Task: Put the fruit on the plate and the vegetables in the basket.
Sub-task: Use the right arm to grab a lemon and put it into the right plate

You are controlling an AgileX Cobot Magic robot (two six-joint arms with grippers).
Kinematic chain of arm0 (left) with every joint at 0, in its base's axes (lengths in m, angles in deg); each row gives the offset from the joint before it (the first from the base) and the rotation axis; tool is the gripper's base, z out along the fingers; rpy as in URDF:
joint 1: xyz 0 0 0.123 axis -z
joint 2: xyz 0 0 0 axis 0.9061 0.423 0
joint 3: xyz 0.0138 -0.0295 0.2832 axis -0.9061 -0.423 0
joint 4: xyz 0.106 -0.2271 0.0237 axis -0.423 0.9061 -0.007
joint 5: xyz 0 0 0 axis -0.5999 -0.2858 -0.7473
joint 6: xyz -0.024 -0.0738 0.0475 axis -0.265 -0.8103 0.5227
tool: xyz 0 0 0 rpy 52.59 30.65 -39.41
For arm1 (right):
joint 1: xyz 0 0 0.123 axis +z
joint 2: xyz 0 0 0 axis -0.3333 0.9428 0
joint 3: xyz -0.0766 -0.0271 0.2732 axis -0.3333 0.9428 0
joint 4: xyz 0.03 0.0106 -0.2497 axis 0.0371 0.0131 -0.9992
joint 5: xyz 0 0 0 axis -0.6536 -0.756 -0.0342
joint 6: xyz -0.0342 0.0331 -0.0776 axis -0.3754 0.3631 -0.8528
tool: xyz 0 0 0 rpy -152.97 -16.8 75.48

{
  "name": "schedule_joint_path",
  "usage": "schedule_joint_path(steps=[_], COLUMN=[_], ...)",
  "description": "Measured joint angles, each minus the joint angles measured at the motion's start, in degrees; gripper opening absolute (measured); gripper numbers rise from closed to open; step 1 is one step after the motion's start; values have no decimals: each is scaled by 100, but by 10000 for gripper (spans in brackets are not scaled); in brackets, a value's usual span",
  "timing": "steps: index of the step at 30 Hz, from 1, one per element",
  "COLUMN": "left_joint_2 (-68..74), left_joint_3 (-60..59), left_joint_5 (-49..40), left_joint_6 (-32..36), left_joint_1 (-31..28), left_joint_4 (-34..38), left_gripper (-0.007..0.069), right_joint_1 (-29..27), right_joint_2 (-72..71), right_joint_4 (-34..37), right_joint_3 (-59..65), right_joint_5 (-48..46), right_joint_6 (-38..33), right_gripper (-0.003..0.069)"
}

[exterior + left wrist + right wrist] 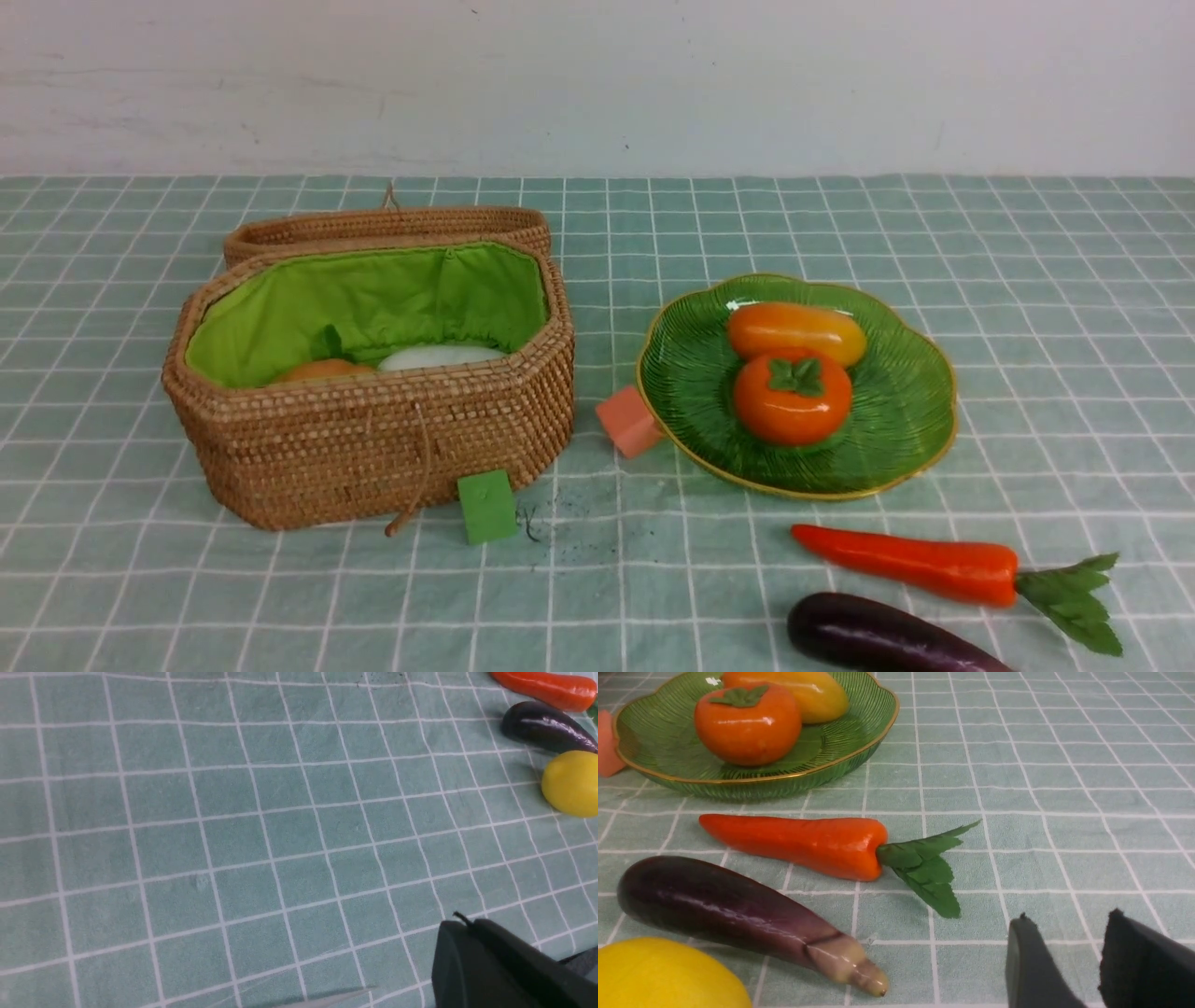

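Observation:
The green plate (896,439) holds a yellow-orange mango (796,330) and a persimmon (792,397). On the cloth in front of it lie the carrot (910,562) and the purple eggplant (878,637); a yellow lemon (663,975) sits beside the eggplant (728,912). The wicker basket (373,439) stands open with a brown potato (322,371) and a pale vegetable (439,356) inside. Neither gripper shows in the front view. My left gripper (467,921) is shut and empty above bare cloth. My right gripper (1066,921) is open, empty, just beyond the carrot's leaves (927,863).
A salmon cube (628,421) touches the plate's left rim. A green cube (486,506) leans at the basket's front. The basket's lid (387,224) lies folded back behind it. The checked cloth (1074,308) covers the whole table up to the white wall.

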State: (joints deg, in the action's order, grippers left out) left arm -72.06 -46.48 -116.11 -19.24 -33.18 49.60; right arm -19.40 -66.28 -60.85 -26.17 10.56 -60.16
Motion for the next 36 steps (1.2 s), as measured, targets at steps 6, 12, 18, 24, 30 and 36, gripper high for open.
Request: schedule_joint_path(steps=[6, 12, 18, 24, 30, 36], left_joint_2=[6, -42, -563, -1649, -1722, -1722], left_joint_3=[-231, -802, -1908, -3338, -3906, -3952], left_joint_5=[1267, 3151, 5285, 6198, 5291, 4256], left_joint_6=[0, 103, 484, 536, 541, 530], left_joint_1=[-6, -832, -2427, -3231, -3330, -3330], left_joint_4=[-1226, -1723, -1734, -1508, -1086, -755], left_gripper=[-13, -13, -13, -11, -10, -10], right_joint_1=[0, 0, 0, 0, 0, 0], right_joint_2=[0, 0, 0, 0, 0, 0], right_joint_4=[0, 0, 0, 0, 0, 0], right_joint_3=[0, 0, 0, 0, 0, 0], right_joint_5=[0, 0, 0, 0, 0, 0], right_joint_6=[0, 0, 0, 0, 0, 0], right_gripper=[241, 241, 241, 241, 241, 241])
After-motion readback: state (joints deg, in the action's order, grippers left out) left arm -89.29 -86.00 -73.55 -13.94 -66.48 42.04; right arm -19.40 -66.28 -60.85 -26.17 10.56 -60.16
